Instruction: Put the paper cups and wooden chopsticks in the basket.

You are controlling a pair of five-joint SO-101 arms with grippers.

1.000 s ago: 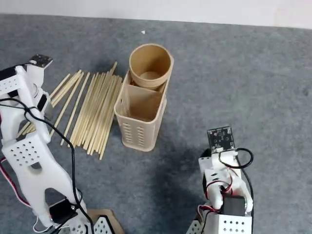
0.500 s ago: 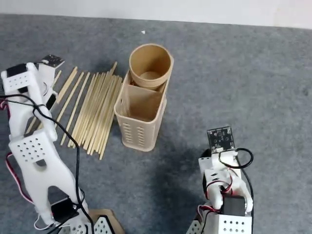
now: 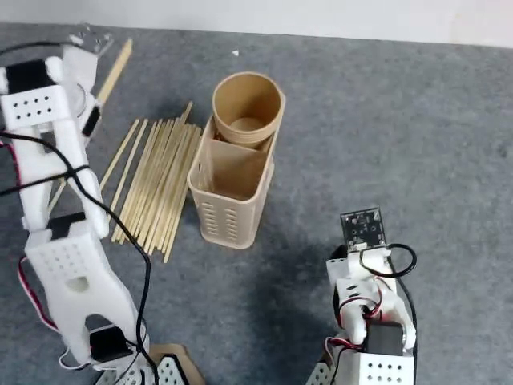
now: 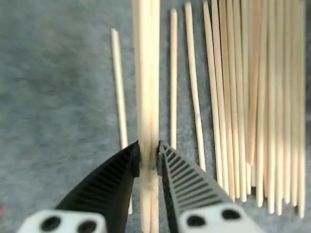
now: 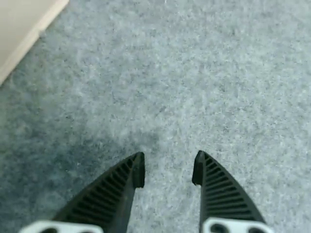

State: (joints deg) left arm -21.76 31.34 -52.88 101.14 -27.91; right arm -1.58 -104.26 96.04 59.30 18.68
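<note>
My left gripper (image 4: 148,151) is shut on a pair of wooden chopsticks (image 4: 147,73), held up off the carpet. In the high view the left arm stands at the far left with the held chopsticks (image 3: 115,70) sticking out near its top. Several more wooden chopsticks (image 3: 156,183) lie in a row on the carpet just left of the beige basket (image 3: 227,210). A paper cup (image 3: 248,108) stands in the basket's far compartment. My right gripper (image 5: 167,170) is open over bare carpet, at the lower right of the high view, right of the basket.
Grey carpet (image 3: 385,120) covers the whole table, with free room right of the basket and behind it. A pale wall strip (image 3: 321,16) runs along the far edge. A corner of the basket (image 5: 24,24) shows in the right wrist view.
The left arm has risen and swung toward the far edge, lifting a pair of chopsticks out of the row. The right arm has stayed still.
</note>
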